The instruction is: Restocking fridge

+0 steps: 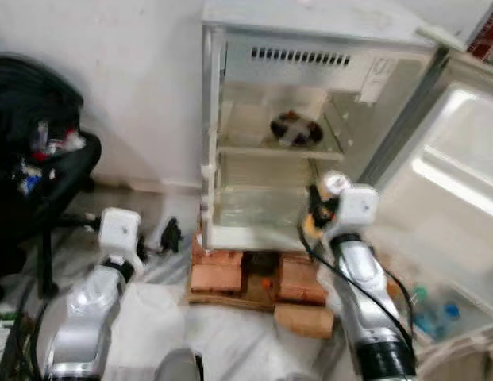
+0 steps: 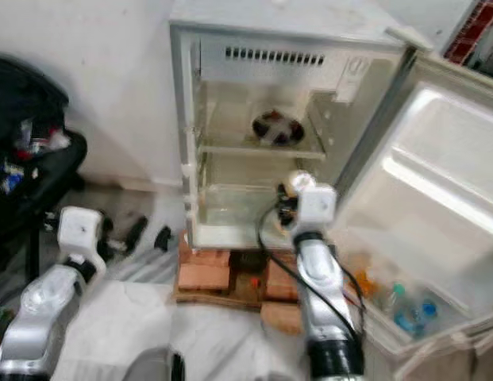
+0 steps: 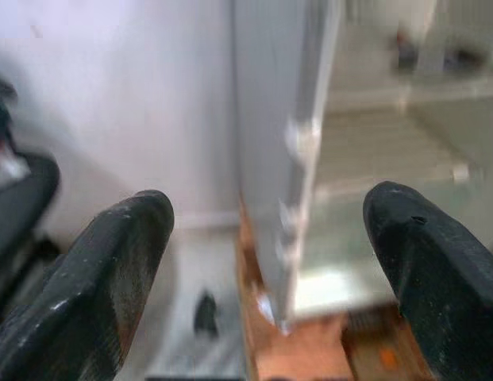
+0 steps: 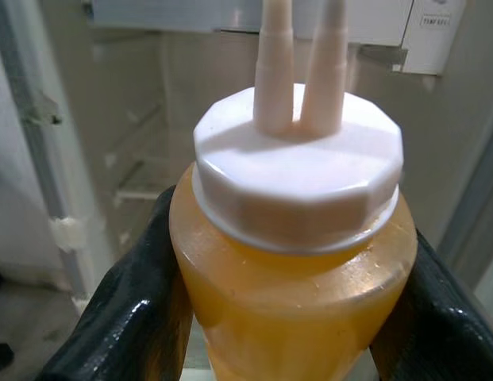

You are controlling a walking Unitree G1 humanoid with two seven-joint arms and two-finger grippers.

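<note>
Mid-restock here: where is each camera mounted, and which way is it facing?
Left and right eye views: on the head, looking down and forward at the open fridge on bricks; both silver arms show.
Left wrist view: along the open left gripper toward the fridge's side edge and shelves.
Right wrist view: along the right gripper, shut on an orange squeeze bottle, facing the fridge interior.
All four share the fridge.

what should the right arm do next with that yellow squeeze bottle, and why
Probably ease the right gripper forward toward the open fridge. Its fingers are shut on the squeeze bottle, which is held in front of the fridge's lower part, not yet set on a shelf. The left gripper is open and idle.
</note>
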